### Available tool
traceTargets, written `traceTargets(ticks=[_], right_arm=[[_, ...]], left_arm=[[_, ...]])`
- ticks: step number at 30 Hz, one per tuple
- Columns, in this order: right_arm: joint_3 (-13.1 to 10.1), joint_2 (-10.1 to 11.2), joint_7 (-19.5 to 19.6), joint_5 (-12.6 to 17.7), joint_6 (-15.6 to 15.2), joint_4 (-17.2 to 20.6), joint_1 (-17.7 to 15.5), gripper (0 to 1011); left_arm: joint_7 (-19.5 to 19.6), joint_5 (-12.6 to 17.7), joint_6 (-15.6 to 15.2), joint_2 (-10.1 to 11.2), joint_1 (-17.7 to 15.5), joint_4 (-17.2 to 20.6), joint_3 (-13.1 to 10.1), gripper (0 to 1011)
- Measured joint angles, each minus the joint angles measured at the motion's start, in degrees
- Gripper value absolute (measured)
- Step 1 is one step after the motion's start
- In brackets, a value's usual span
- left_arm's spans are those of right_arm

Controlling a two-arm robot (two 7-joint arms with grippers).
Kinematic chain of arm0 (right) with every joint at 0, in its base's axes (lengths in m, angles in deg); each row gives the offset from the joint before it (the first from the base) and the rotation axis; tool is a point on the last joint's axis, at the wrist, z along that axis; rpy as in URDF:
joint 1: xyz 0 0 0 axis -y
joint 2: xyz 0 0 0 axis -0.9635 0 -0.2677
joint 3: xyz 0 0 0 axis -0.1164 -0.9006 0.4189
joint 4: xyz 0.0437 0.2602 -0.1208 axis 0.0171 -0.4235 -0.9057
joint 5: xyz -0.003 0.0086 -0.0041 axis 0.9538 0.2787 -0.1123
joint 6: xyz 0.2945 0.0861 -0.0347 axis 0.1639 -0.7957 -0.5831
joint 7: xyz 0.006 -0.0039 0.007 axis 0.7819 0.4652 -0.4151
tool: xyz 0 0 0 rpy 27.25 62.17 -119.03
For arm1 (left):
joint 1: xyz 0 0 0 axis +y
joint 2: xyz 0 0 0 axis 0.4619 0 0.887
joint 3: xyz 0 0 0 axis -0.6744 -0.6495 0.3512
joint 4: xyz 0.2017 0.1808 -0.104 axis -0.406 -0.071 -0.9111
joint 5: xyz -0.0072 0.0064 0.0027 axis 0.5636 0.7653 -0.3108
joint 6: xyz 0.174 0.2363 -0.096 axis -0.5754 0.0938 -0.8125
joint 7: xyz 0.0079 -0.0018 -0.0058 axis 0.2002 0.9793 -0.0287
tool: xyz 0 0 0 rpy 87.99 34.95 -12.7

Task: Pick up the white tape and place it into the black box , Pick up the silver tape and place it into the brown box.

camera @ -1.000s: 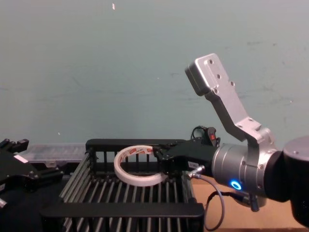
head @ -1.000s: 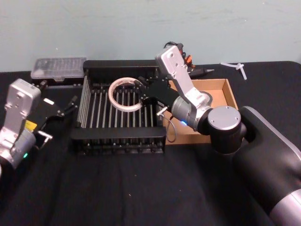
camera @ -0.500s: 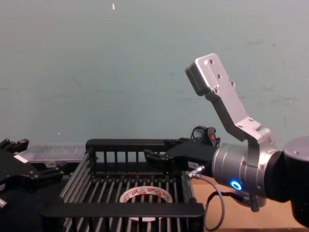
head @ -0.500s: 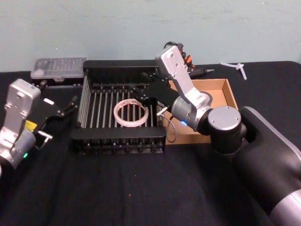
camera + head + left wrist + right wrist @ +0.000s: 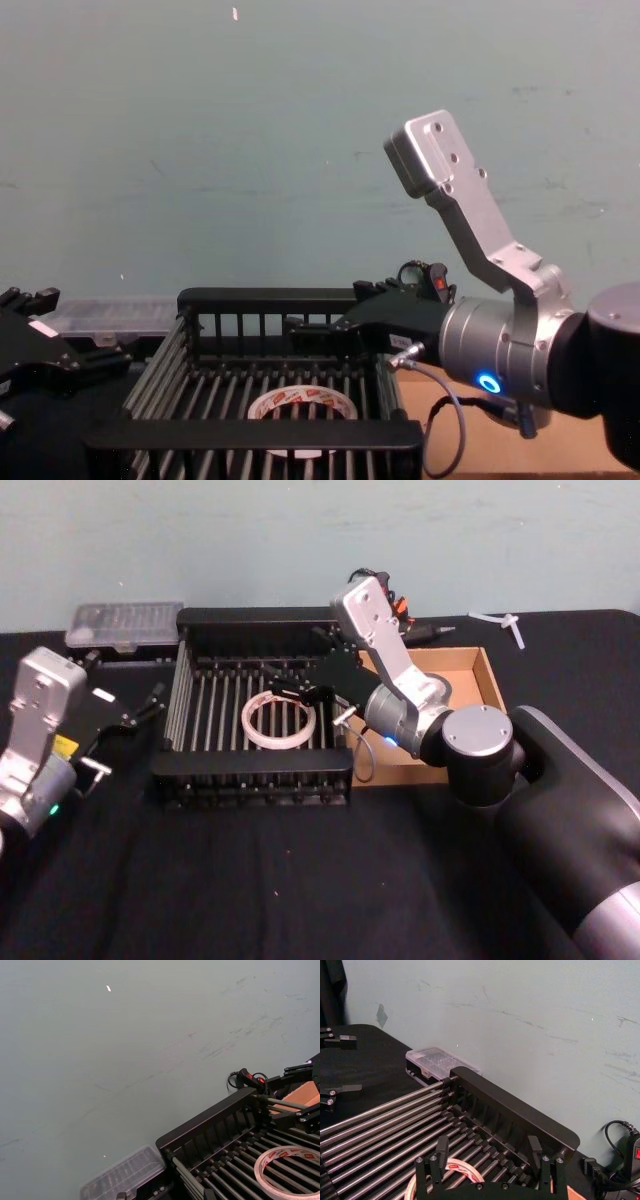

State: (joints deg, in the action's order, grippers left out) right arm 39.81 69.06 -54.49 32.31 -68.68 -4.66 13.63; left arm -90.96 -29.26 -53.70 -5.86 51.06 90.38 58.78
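- White tape [image 5: 279, 720] now lies flat on the black box [image 5: 258, 623] floor, dropped from my right gripper [image 5: 297, 688].
- Right gripper hangs above it, released, fingers spread.
- Left gripper [image 5: 150, 702] parked beside the box; it is open.

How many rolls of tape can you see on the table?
1. The white tape lies flat on the barred floor of the black box, just below the open right gripper. Another roll may be hidden behind the right arm.

The right arm hides part of the brown box [image 5: 470, 680].
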Motion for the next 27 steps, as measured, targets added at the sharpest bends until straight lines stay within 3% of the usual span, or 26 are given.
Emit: traceTargets(ticks=[2,17,27], right_arm=[[0.00,0.00,0.00,0.01,0.00,0.00,0.00,1002],[-0.16,0.00,-0.06,0.05,0.00,0.26,-0.12,1002],[-2.60,1.39,0.06,1.33,0.15,5.95,-2.26,1000]], left_arm=[[0.00,0.00,0.00,0.00,0.00,0.00,0.00,1001],[0.00,0.00,0.00,0.00,0.00,0.00,0.00,1001],[0.00,0.00,0.00,0.00,0.00,0.00,0.00,1001]])
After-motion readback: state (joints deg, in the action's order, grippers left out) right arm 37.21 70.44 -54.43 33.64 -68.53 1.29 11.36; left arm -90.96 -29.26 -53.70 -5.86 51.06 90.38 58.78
